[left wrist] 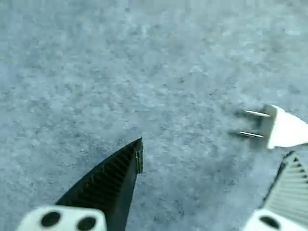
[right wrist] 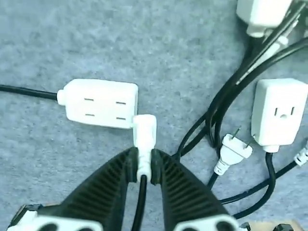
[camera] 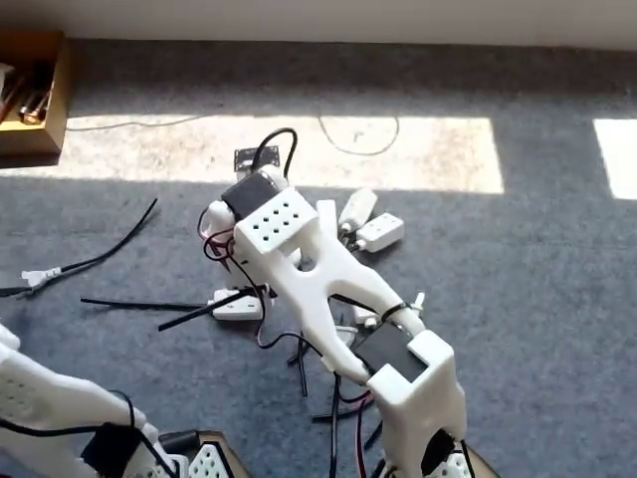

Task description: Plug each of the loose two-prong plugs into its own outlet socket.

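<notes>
The right gripper [right wrist: 143,156] is clamped on a white plug [right wrist: 144,131] by its neck. Its black fingers [right wrist: 115,180] press on either side, and the cord runs back between them. The plug's head sticks out just past the fingertips and touches the short end of a flat white outlet block [right wrist: 98,102] (whether the prongs sit in any slot cannot be seen). In the high view that outlet block [camera: 237,307] lies on the grey carpet [camera: 518,299] beside the outstretched arm, with two more sockets [camera: 380,232] side by side at about 2 o'clock from it. A second plug [right wrist: 234,150] lies free among black cords [right wrist: 226,101], just beside a square socket [right wrist: 279,111].

The left gripper [left wrist: 215,150] is spread wide and holds nothing. A third plug [left wrist: 284,129], prongs bare, lies on the carpet just off the tip of its white finger [left wrist: 288,187]. In the high view a corded plug [camera: 35,277] lies at 9 o'clock from the outlet block, well apart.
</notes>
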Motion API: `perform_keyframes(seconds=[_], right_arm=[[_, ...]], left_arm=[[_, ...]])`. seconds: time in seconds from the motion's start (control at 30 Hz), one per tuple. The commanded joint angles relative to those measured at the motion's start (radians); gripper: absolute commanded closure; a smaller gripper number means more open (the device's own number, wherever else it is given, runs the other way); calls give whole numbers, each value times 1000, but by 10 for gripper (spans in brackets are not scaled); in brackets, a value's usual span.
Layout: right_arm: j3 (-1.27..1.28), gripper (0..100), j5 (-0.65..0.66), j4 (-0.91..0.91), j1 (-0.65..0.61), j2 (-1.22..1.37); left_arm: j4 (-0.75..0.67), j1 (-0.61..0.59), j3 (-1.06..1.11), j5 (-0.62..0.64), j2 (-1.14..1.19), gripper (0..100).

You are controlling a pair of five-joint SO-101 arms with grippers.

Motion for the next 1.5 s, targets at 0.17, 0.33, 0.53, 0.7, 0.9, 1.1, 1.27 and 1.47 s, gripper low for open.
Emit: perform_keyframes(seconds=[0.17,0.33,0.53,0.7,0.9,1.1,1.27,1.47], right_arm=[[-59,994,14,41,-1,-65],[-61,994,14,38,-5,-65],[-77,994,14,39,-22,-71],[-116,994,14,41,-79,-71],[-105,994,17,39,-91,-62],[-88,994,18,39,-50,-59],[-74,994,15,38,-31,27],[-108,994,14,39,-35,81]], left_arm=[[-38,-111,-168,-6,58,582],[-37,-113,-196,-6,105,582],[-38,-105,-206,-6,119,582],[-38,-90,-211,-6,124,582],[-38,-90,-211,-6,124,582],[-38,-94,-211,-6,122,582],[-38,-96,-211,-6,122,582],[-40,-97,-211,-6,122,582]])
